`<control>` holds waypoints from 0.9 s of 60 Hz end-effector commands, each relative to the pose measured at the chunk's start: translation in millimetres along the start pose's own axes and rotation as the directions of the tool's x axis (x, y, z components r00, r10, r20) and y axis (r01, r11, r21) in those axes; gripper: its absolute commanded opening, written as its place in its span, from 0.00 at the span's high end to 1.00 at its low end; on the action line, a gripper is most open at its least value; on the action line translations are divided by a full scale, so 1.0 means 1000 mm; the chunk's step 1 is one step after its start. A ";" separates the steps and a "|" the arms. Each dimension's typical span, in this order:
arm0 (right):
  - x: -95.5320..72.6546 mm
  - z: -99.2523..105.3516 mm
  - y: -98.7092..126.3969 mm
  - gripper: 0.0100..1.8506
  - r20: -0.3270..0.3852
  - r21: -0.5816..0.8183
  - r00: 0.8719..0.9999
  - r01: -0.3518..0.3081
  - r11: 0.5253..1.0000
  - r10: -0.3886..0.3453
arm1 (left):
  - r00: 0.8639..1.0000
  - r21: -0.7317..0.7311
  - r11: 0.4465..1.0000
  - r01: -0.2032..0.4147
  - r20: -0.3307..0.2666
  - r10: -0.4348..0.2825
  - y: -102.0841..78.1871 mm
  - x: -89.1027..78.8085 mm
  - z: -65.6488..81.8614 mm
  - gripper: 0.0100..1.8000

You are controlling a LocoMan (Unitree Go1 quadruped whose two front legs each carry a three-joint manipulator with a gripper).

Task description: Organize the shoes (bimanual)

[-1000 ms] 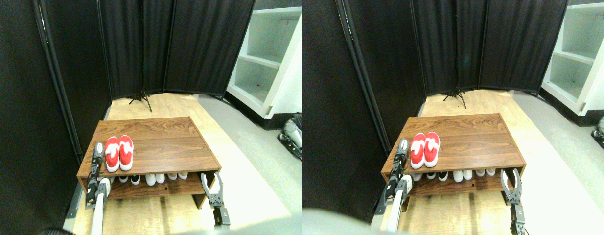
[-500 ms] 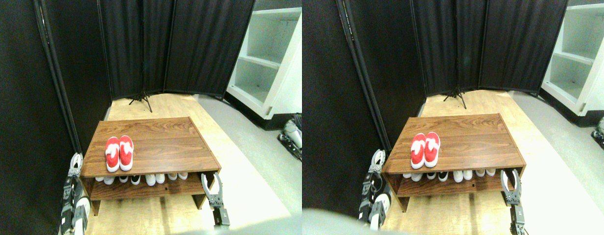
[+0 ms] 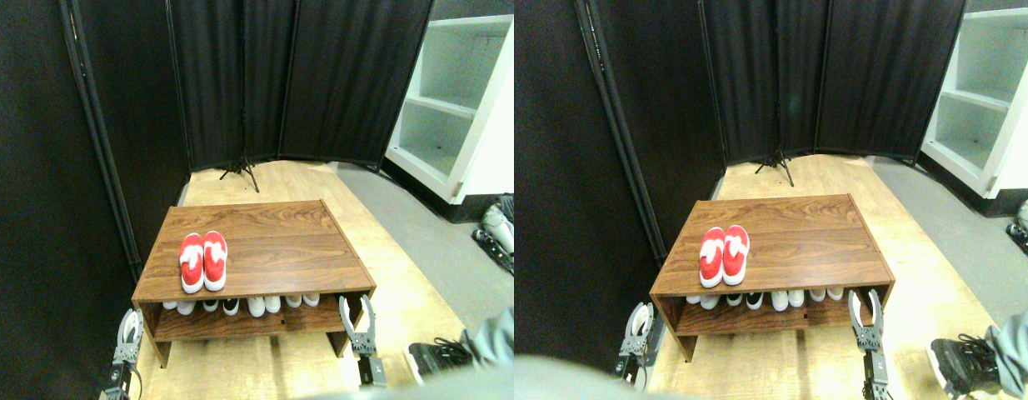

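Red fabric, white sole edges, white patch on top: the shoes (image 3: 203, 262) sit side by side, touching, toes pointing to the top of the frame, at lower left of centre on the wooden tabletop (image 3: 297, 250). They look aligned as a pair already.

Handling, judged from appearance: small slip-ons, probably light and soft in the upper, so they would crush a little under a squeeze; the sole edge should be the stiffer part. Best hold is likely across the sole sides at mid-length, or at the heel rim facing the bottom of the frame. The wood looks smooth, so a nudged shoe may slide rather than tip.

Left pincer (image 3: 131, 327) stands at the lower left, beside the rack's corner and below the tabletop level, jaws spread, holding nothing. Right pincer (image 3: 354, 315) stands at the lower right in front of the rack's right end, jaws spread, holding nothing. Both are well apart from the shoes.

A row of white and dark toes (image 3: 239, 303) shows on the shelf below. A person's black sneaker (image 3: 435, 357) is at the lower right.
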 end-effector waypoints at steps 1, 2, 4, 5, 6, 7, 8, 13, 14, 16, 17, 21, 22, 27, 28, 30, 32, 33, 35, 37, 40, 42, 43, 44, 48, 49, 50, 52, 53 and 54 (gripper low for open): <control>0.000 -0.001 0.003 0.87 0.008 0.023 0.999 -0.031 0.999 0.031 | 0.999 0.014 0.999 0.051 0.011 -0.051 -0.011 0.001 0.001 1.00; 0.000 -0.001 0.002 0.88 0.010 0.024 0.999 -0.034 0.999 0.034 | 0.999 0.015 0.999 0.052 0.004 -0.052 -0.011 0.002 0.001 1.00; 0.000 0.000 0.002 0.88 0.010 0.018 0.999 -0.039 0.999 0.039 | 0.998 0.013 0.998 0.058 -0.005 -0.058 -0.012 0.003 0.001 1.00; 0.000 0.000 0.002 0.87 0.008 0.020 0.999 -0.040 0.999 0.040 | 0.998 0.014 0.998 0.060 -0.006 -0.060 -0.012 0.004 0.002 1.00; 0.000 0.000 0.002 0.87 0.007 0.023 0.999 -0.041 0.999 0.041 | 0.998 0.016 0.998 0.061 -0.007 -0.061 -0.012 0.005 0.002 1.00; 0.000 0.000 0.002 0.87 0.004 0.032 0.999 -0.041 0.999 0.041 | 0.998 0.023 0.998 0.063 -0.007 -0.063 -0.012 0.005 0.003 1.00; -0.001 0.001 0.002 0.87 0.002 0.042 0.999 -0.040 0.998 0.040 | 0.998 0.024 0.998 0.066 -0.010 -0.066 -0.013 0.005 0.003 1.00; -0.002 0.002 0.003 0.88 0.006 0.037 0.999 -0.038 0.999 0.038 | 0.998 0.015 0.998 0.068 -0.008 -0.068 -0.014 0.007 0.004 1.00; -0.002 0.002 0.003 0.88 0.006 0.036 0.999 -0.039 0.999 0.039 | 0.998 0.012 0.998 0.068 -0.008 -0.068 -0.013 0.007 0.004 1.00; -0.002 0.002 0.003 0.88 0.007 0.036 0.999 -0.038 0.999 0.038 | 0.998 0.002 0.998 0.067 -0.006 -0.067 -0.013 0.009 0.004 1.00; -0.002 0.002 0.003 0.88 0.007 0.036 0.999 -0.038 0.999 0.038 | 0.998 0.002 0.998 0.067 -0.006 -0.067 -0.013 0.009 0.004 1.00; -0.003 0.003 0.003 0.88 0.007 0.034 0.999 -0.036 0.999 0.036 | 0.998 -0.003 0.998 0.056 0.007 -0.056 -0.014 0.007 0.003 1.00; -0.003 0.003 0.003 0.88 0.007 0.033 0.999 -0.037 0.999 0.037 | 0.998 -0.004 0.998 0.056 0.007 -0.056 -0.014 0.007 0.003 1.00; -0.003 0.003 0.004 0.87 0.006 0.036 1.000 -0.029 0.999 0.029 | 0.998 -0.003 0.998 0.059 0.002 -0.059 -0.014 0.007 0.003 1.00; -0.004 0.003 0.004 0.87 0.005 0.040 1.000 -0.028 0.999 0.028 | 0.998 -0.002 0.998 0.062 -0.002 -0.062 -0.014 0.007 0.003 1.00; -0.004 0.003 0.004 0.87 0.008 0.044 1.000 -0.028 0.999 0.027 | 0.998 -0.006 0.998 0.062 0.001 -0.062 -0.015 0.007 0.003 1.00; -0.004 0.003 0.005 0.87 0.009 0.039 1.000 -0.028 0.999 0.027 | 0.998 -0.009 0.998 0.063 -0.001 -0.063 -0.015 0.007 0.004 1.00; -0.004 0.003 0.005 0.87 0.008 0.043 1.000 -0.025 0.999 0.025 | 0.998 -0.014 0.998 0.064 -0.001 -0.064 -0.016 0.006 0.004 1.00; -0.004 0.003 0.006 0.87 0.007 0.043 1.000 -0.024 0.999 0.023 | 0.998 -0.017 0.998 0.065 -0.002 -0.065 -0.016 0.006 0.004 1.00; -0.004 0.003 0.006 0.87 0.007 0.043 1.000 -0.024 0.999 0.024 | 0.998 -0.017 0.998 0.067 -0.002 -0.067 -0.017 0.006 0.004 1.00; -0.004 0.003 0.007 0.88 0.006 0.027 0.999 -0.036 0.999 0.036 | 0.998 -0.006 0.998 0.069 0.008 -0.069 -0.018 0.005 0.005 1.00; -0.004 0.003 0.007 0.88 0.006 0.036 1.000 -0.030 0.999 0.030 | 0.998 -0.011 0.998 0.064 0.015 -0.064 -0.018 0.005 0.005 1.00; -0.004 0.003 0.007 0.88 0.005 0.041 0.999 -0.034 0.999 0.034 | 0.998 -0.006 0.998 0.063 0.019 -0.063 -0.018 0.005 0.005 1.00; -0.003 0.003 0.008 0.89 0.005 0.043 0.999 -0.041 0.998 0.041 | 0.998 0.001 0.998 0.065 0.021 -0.065 -0.018 0.005 0.005 1.00; -0.003 0.003 0.008 0.89 0.001 0.038 0.998 -0.055 0.998 0.055 | 0.998 -0.002 0.998 0.067 0.021 -0.066 -0.018 0.005 0.005 1.00; -0.003 0.003 0.008 0.89 0.002 0.041 0.999 -0.052 0.998 0.052 | 0.998 -0.002 0.998 0.066 0.021 -0.066 -0.018 0.005 0.006 1.00; -0.003 0.003 0.009 0.89 0.004 0.044 0.999 -0.049 0.998 0.049 | 0.998 -0.002 0.998 0.066 0.023 -0.066 -0.018 0.005 0.006 1.00; -0.003 0.002 0.009 0.89 0.005 0.046 0.999 -0.047 0.998 0.047 | 0.998 -0.002 0.998 0.066 0.024 -0.066 -0.018 0.004 0.006 1.00; -0.003 0.002 0.009 0.89 0.005 0.046 0.999 -0.046 0.998 0.046 | 0.997 -0.001 0.998 0.069 0.018 -0.069 -0.017 0.005 0.006 1.00; -0.003 0.002 0.009 0.89 0.004 0.049 0.999 -0.047 0.998 0.047 | 0.997 0.000 0.997 0.071 0.010 -0.071 -0.017 0.005 0.006 1.00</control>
